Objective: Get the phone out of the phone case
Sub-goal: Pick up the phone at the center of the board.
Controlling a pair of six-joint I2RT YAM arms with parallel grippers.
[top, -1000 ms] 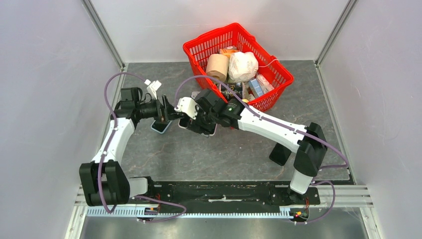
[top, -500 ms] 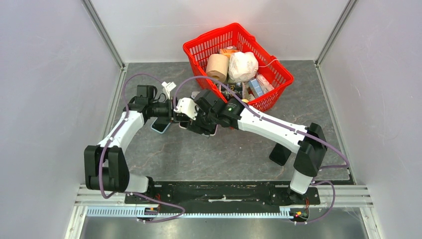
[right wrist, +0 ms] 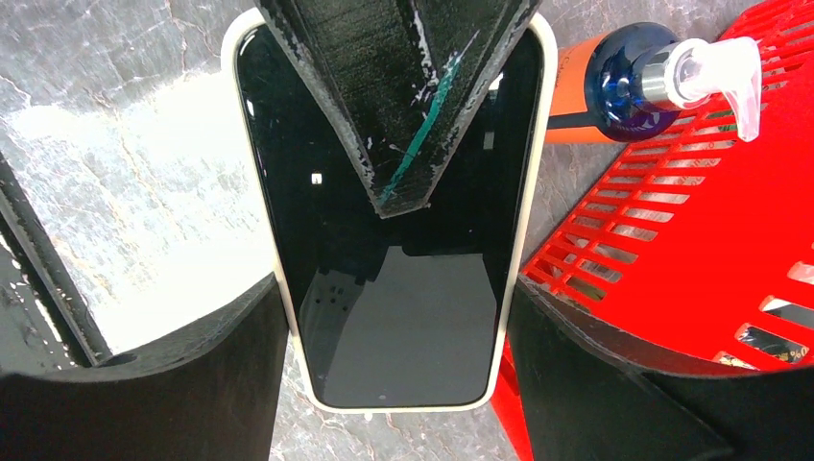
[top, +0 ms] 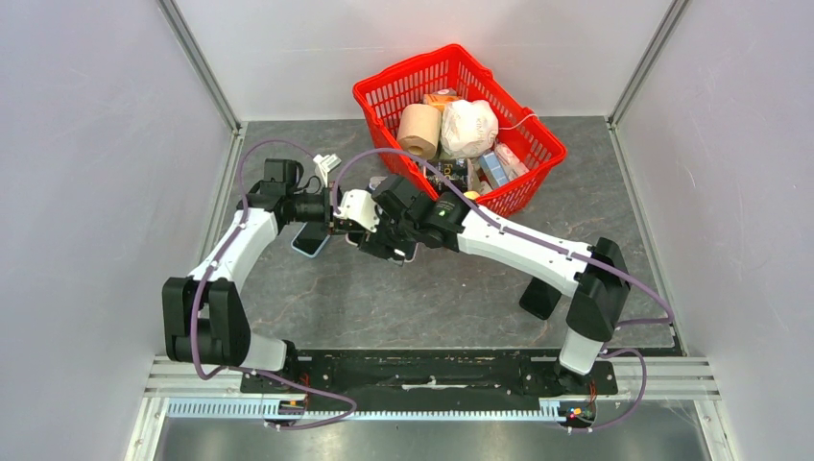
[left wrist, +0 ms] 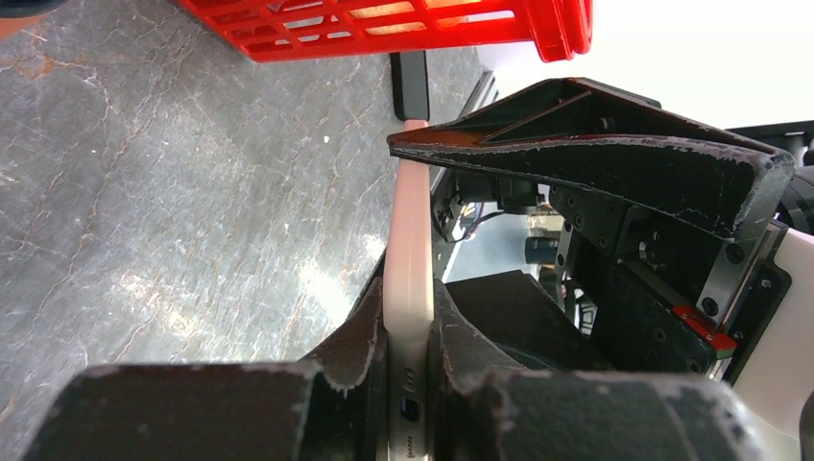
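Observation:
The phone (right wrist: 403, 317), dark screen up, sits in a cream phone case (right wrist: 279, 288) and is held off the table just left of the basket. My right gripper (right wrist: 394, 331) is shut across its width, a finger against each long side. My left gripper (left wrist: 408, 317) is shut on one end of it, one finger on the screen and one on the back; the case's edge (left wrist: 408, 240) runs out from between those fingers. The screen-side left finger (right wrist: 394, 96) shows in the right wrist view. From above, both grippers (top: 338, 213) (top: 384, 240) meet and hide most of the phone.
A red basket (top: 411, 67) full of goods stands at the back right, its wall close to the right fingers (right wrist: 691, 250). An orange pump bottle (right wrist: 624, 82) stands beside it. A light blue phone-like slab (top: 309, 245) and a black block (top: 539, 298) lie on the grey table.
My left arm has swung right to the phone and its jaws have shut on the phone's end. The right arm has kept hold and hardly moved.

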